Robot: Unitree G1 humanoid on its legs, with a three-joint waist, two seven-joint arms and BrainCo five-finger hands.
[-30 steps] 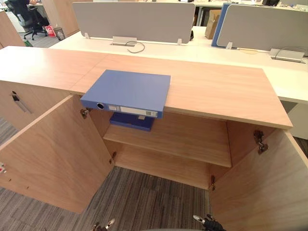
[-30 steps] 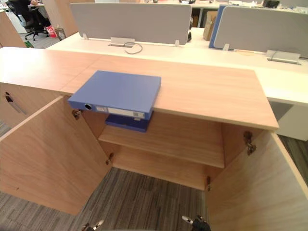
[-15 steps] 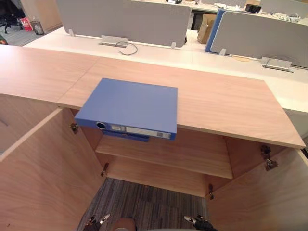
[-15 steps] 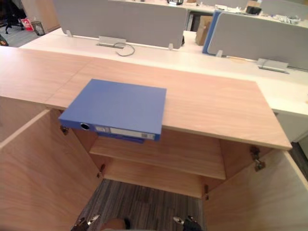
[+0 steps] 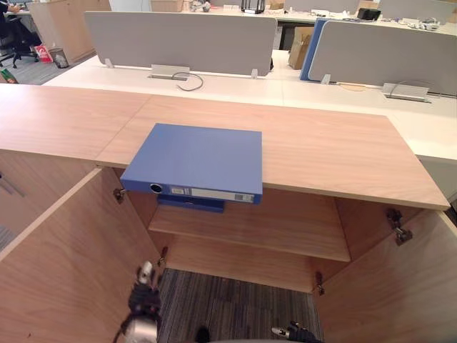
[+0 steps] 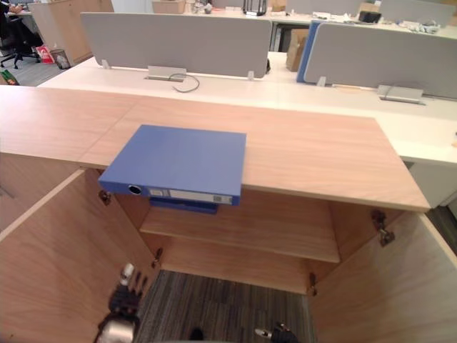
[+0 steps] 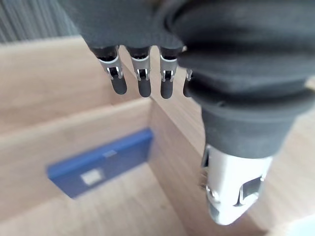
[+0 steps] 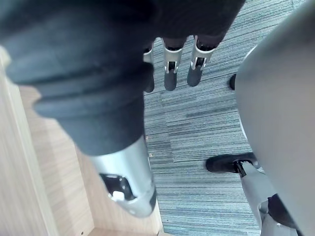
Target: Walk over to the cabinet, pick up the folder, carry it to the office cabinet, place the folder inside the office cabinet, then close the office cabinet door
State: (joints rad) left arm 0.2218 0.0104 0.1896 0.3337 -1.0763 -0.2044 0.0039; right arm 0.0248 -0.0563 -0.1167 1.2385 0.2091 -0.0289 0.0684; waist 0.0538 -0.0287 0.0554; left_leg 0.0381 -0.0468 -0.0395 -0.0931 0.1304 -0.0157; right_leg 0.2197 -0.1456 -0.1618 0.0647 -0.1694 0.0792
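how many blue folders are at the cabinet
2. One folder lies on the cabinet top, overhanging its front edge; the second folder lies on the shelf inside, just below it, partly hidden. Others may be hidden.

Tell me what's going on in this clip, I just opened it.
The robot faces an open office cabinet, its left door and right door swung wide. A blue folder lies flat on the cabinet top, its spine overhanging the front edge; a second blue folder rests on the upper shelf just below. Neither hand holds anything: the left hand is swinging up by the left door, fingers spread, and the right hand is low over the carpet.
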